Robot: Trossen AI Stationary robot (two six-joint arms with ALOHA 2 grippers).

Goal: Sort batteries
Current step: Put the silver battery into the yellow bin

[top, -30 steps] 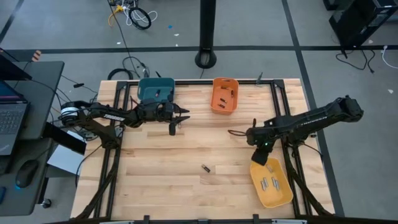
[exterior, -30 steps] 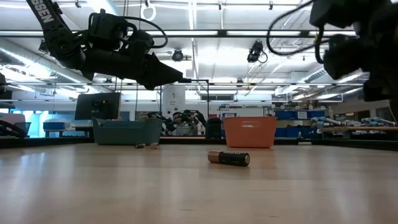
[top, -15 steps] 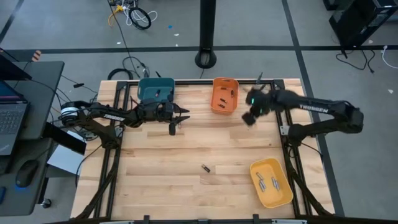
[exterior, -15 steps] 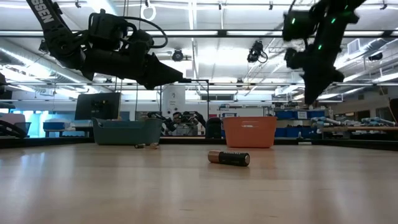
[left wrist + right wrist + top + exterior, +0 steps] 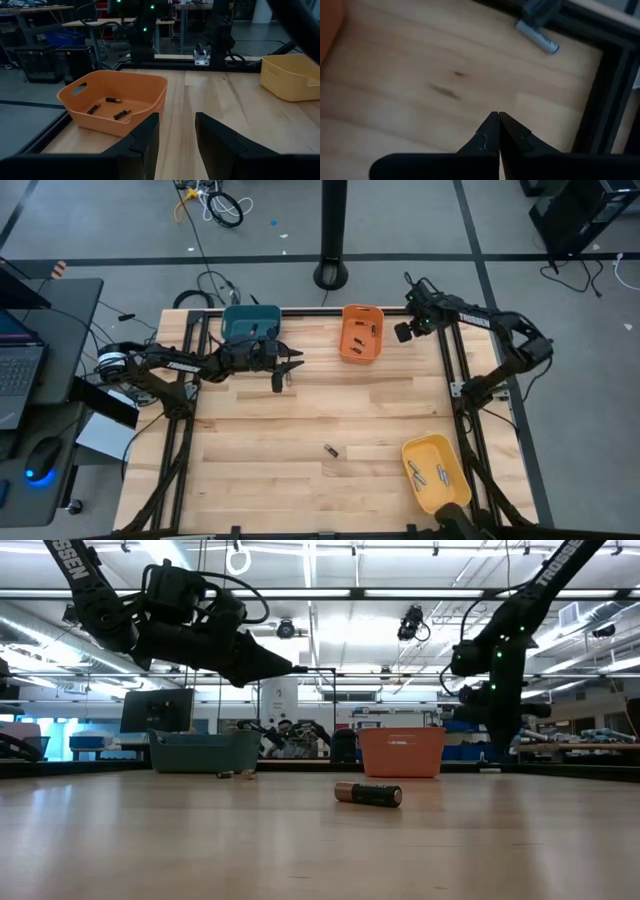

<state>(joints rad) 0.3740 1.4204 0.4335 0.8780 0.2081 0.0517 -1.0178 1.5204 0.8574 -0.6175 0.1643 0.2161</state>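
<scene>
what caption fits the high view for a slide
Overhead: one battery lies loose mid-table between teal bin, orange bin and yellow bin, both arms raised at the far side.

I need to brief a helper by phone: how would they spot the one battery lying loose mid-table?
Start at the wooden table and find the yellow bin at its near right corner. Left of it the loose battery lies on bare wood; no bin holds it.
</scene>
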